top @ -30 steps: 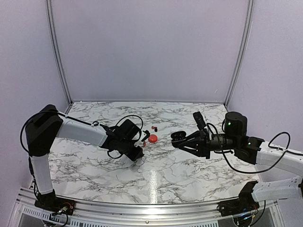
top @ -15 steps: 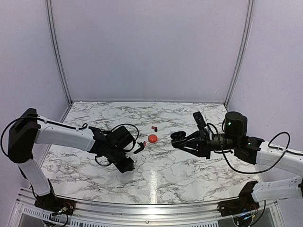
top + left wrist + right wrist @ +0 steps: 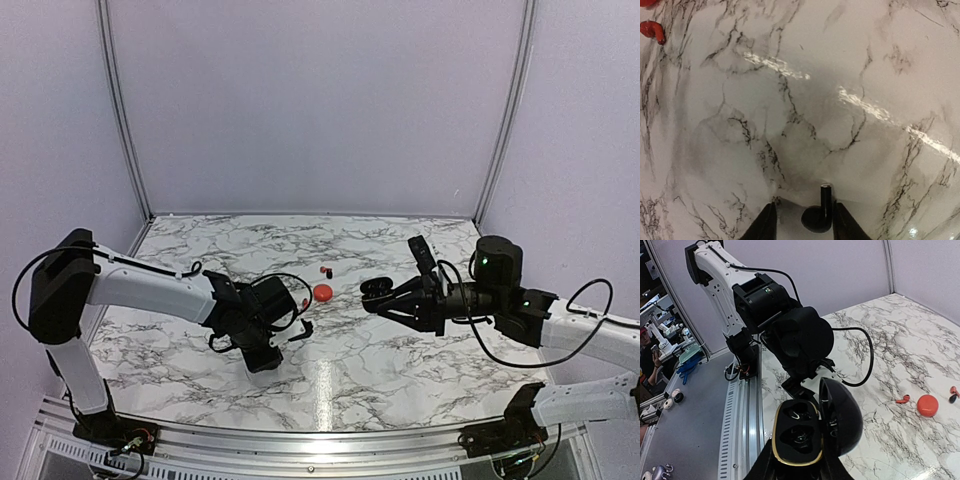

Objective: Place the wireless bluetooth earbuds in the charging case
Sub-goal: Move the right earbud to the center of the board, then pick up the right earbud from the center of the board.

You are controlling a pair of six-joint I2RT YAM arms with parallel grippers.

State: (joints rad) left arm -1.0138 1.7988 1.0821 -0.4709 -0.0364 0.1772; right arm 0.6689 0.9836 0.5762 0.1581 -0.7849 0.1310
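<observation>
**Inspector:** Overhead view, please.

**Assistant:** The left gripper (image 3: 296, 328) sits low over the marble tabletop (image 3: 400, 350), left of centre. The right gripper (image 3: 380, 296) is raised right of centre, clamped on the open black charging case (image 3: 376, 288). A round red case (image 3: 322, 292) lies mid-table between them. Two tiny buds (image 3: 326, 270) lie just behind it, toward the far edge.

**Inspector:** Left wrist view?

**Assistant:** The fingers (image 3: 765, 225) stand apart. A black earbud (image 3: 816, 220) lies on the tabletop between them, stem pointing away. It is close against the right finger, with a clear gap on the left. A red earbud (image 3: 652, 31) lies well apart, at the upper left.

**Inspector:** Right wrist view?

**Assistant:** The charging case (image 3: 796, 437) is gripped from both sides, its lid (image 3: 840, 415) swung up. I cannot tell whether its wells are filled. Beyond it the red case (image 3: 927, 405) rests on the tabletop, with the red earbud (image 3: 902, 400) just beside it.
</observation>
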